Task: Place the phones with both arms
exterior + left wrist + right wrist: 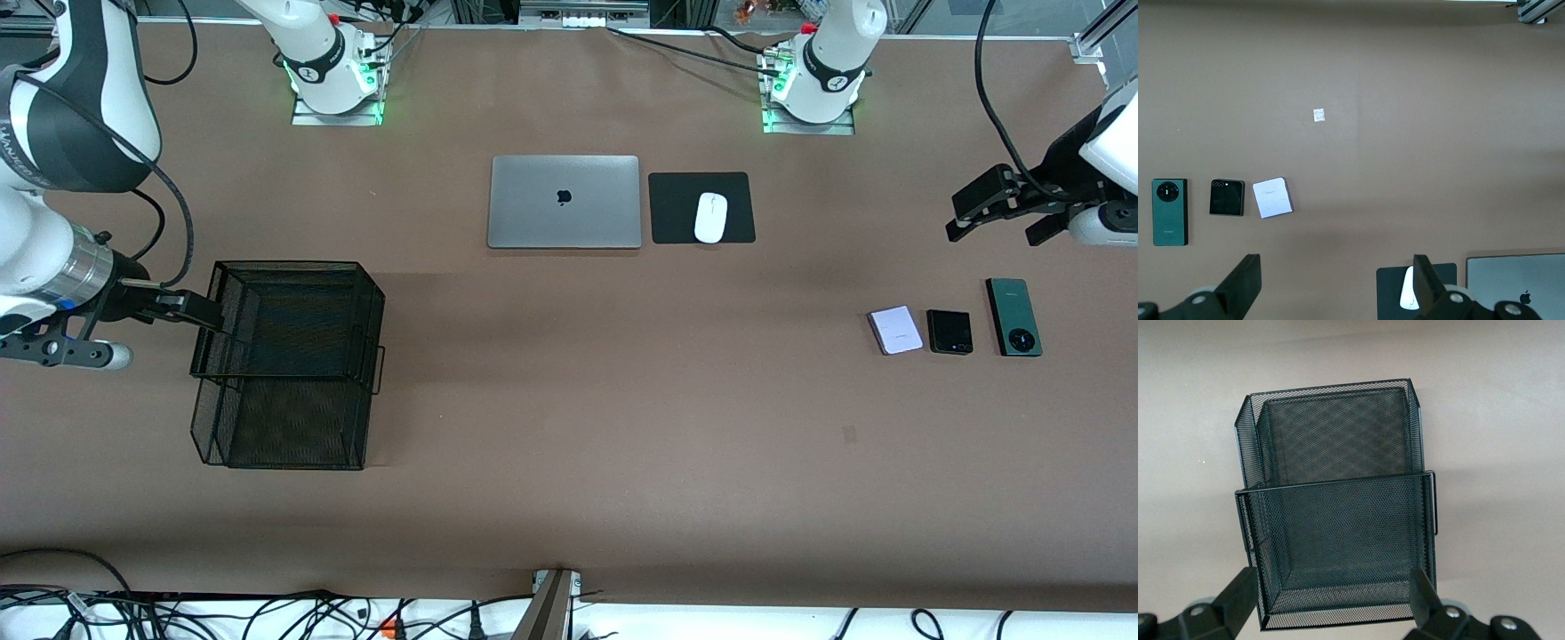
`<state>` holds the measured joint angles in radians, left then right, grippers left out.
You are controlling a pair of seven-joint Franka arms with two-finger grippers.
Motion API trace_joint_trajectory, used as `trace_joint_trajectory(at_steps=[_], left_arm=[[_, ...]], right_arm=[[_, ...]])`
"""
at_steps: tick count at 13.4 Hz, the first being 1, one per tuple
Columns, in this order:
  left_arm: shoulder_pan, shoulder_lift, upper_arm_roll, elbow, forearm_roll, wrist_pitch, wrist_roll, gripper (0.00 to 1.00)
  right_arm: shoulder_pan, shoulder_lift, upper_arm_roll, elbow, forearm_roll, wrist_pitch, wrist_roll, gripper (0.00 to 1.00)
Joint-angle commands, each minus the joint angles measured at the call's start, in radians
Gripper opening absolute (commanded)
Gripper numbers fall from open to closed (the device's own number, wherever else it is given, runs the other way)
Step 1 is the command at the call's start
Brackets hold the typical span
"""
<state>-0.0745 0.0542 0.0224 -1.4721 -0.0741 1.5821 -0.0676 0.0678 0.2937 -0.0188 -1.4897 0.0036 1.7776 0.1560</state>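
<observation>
1. I am holding my left hand (pixel 1005 213) in the air over bare brown worktop (pixel 569 427) at the left arm's end, its two black fingers (pixel 1245 283) standing wide apart and gripping nothing.
2. I am holding my right hand (pixel 200 316) over the black wire-mesh two-tier basket (pixel 289 364) at the right arm's end, its fingers (pixel 1238 597) also spread wide and empty.
3. Three phones are lying flat in a row on the worktop near my left hand, nearer the front camera than it, none touching a hand.
4. The squarish pale lilac phone (pixel 895 330) is sitting at the row's end toward the table's middle, turned slightly askew.
5. The squarish black phone (pixel 949 332) is lying just beside it, in the middle of the row, its two small lenses at the edge nearer the front camera.
6. The longer dark green phone with round camera ring (pixel 1013 316) is lying at the outer end, its long axis running toward and away from the front camera, the ring at the nearer end.
7. A closed silver laptop (pixel 564 202) and a white mouse (pixel 710 217) on a black mat (pixel 676 213) are sitting mid-table, well apart from the phones.
</observation>
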Motion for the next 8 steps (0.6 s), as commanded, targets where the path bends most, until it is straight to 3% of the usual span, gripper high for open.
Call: trace_joint_trajectory(at_steps=[1,3,8], left_arm=[[-0.007,-0.014,0.008,-0.008,0.034,-0.011,0.009,1.00],[-0.008,-0.014,0.002,-0.007,0.085,-0.011,0.011,1.00],[-0.007,-0.011,0.008,-0.016,0.083,-0.053,0.012,1.00]], right_arm=[[-0.013,-0.005,0.013,-0.001,0.010,-0.009,0.007,1.00],[-0.011,-0.005,0.013,0.000,0.013,-0.009,0.008,1.00],[-0.011,-0.007,0.016,0.000,0.013,-0.009,0.010,1.00]])
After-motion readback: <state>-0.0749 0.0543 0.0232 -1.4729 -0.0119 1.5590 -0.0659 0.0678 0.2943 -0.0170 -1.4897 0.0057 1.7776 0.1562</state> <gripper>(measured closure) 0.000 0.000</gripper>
